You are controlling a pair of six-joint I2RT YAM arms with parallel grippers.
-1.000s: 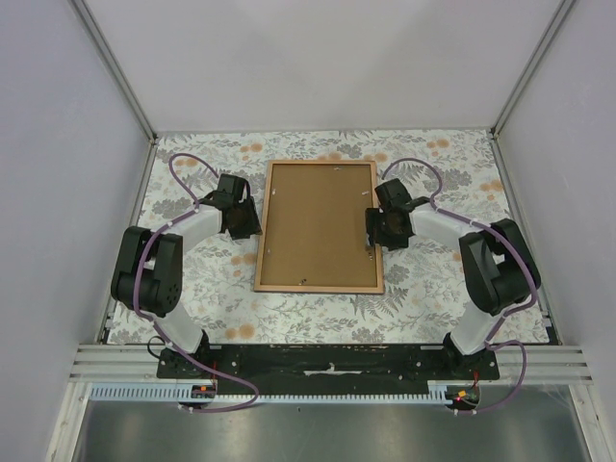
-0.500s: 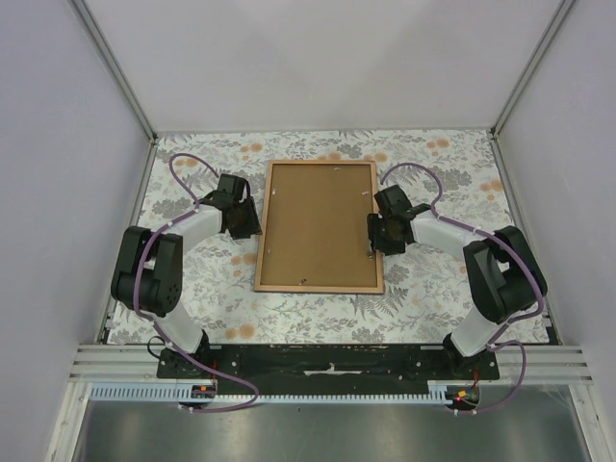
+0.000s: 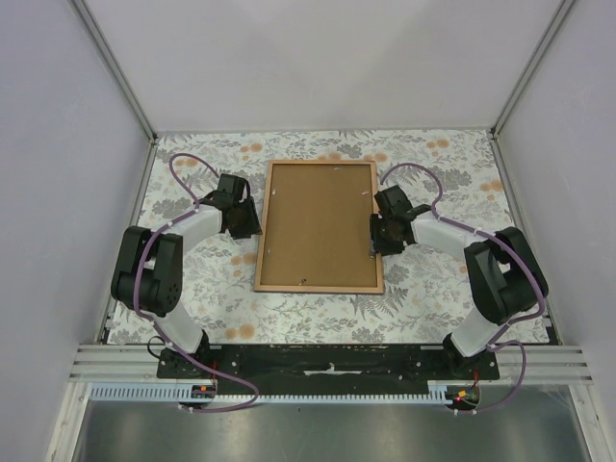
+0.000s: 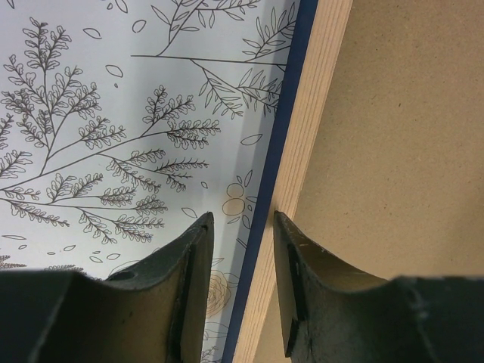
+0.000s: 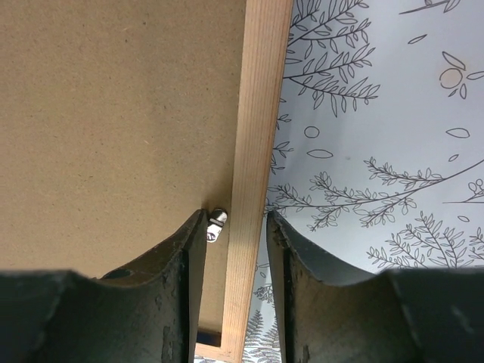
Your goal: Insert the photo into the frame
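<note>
The frame [image 3: 318,287] lies back side up in the middle of the picture, the brown backing panel [image 3: 319,227] inside it. The 2 grippers stand at its 2 long edges. The left gripper [image 4: 240,227] is half open with its inner fingertip on the left rail; I cannot tell if it presses. The right gripper [image 5: 236,223] is half open astride the right rail, holding nothing.

Frame [image 3: 318,287] lies flat mid-counter [image 3: 423,289], with the backing panel [image 3: 318,226] covering its whole opening. Left gripper [image 4: 243,227] has its inner fingertip on the left rim, jaws apart, and bare counter shows between the outer finger and the blue edge. Right gripper [image 5: 237,219] straddles the right rim with less room; a metal tab [image 5: 217,224] sits in the slim gap by the inner finger. Passable counter strips run all round the frame, bounded by side walls [image 3: 58,144].
</note>
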